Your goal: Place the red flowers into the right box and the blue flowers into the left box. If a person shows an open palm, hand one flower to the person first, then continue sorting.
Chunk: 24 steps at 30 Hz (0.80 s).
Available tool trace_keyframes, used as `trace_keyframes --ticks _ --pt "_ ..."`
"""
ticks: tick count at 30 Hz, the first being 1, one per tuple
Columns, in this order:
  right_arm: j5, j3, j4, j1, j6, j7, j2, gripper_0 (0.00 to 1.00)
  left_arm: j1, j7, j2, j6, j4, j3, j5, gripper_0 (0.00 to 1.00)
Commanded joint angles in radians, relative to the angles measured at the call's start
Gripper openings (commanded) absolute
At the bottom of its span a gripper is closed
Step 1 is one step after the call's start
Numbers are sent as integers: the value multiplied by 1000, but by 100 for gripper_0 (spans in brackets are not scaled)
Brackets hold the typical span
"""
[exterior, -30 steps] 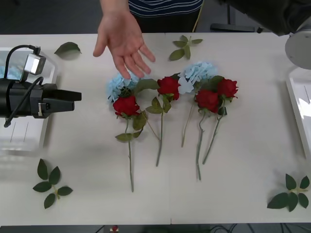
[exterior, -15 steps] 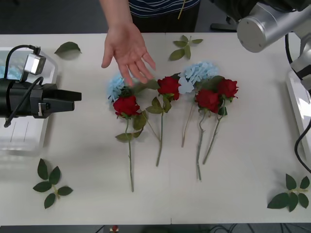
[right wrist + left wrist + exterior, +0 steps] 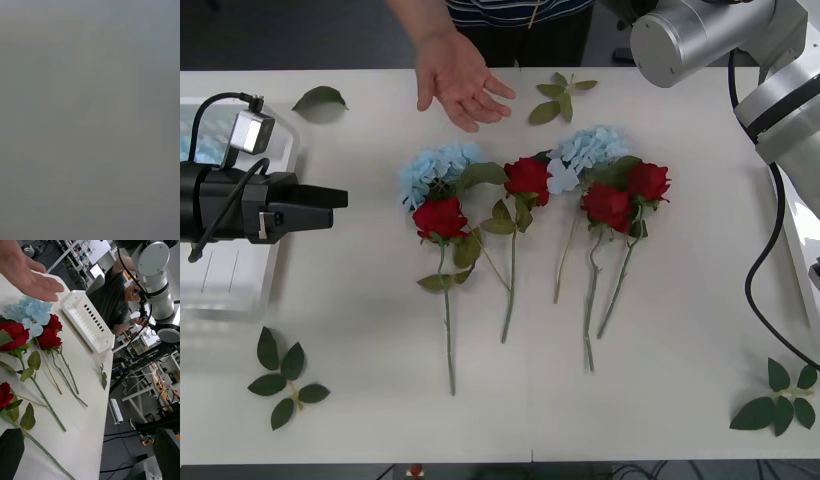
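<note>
We see a white table (image 3: 680, 350) w/ four red roses (image 3: 527, 178), velvety blooms on thin green stems, at its centre. Two fluffy pale-blue flower clusters (image 3: 585, 147) lie just behind the roses, touching them. A person's open palm (image 3: 460, 80) hovers behind the roses. Left box (image 3: 225, 290), shallow white plastic, sits far left of the roses, under the left gripper (image 3: 330, 207); its claw is open. Right box (image 3: 88, 324), ribbed tray, sits far right of them.

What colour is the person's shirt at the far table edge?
Dark navy with thin white stripes, clearest in the front view.
</note>
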Motion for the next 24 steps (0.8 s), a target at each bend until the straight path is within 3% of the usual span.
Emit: trace_keyframes --ticks 1,24 --pt "-2 -2 -20 -36 -4 -43 -7 0 -27 9 7 5 -24 21 1 100" --pt "-2 -2 -20 -36 -4 -43 -7 0 -27 9 7 5 -24 21 1 100"
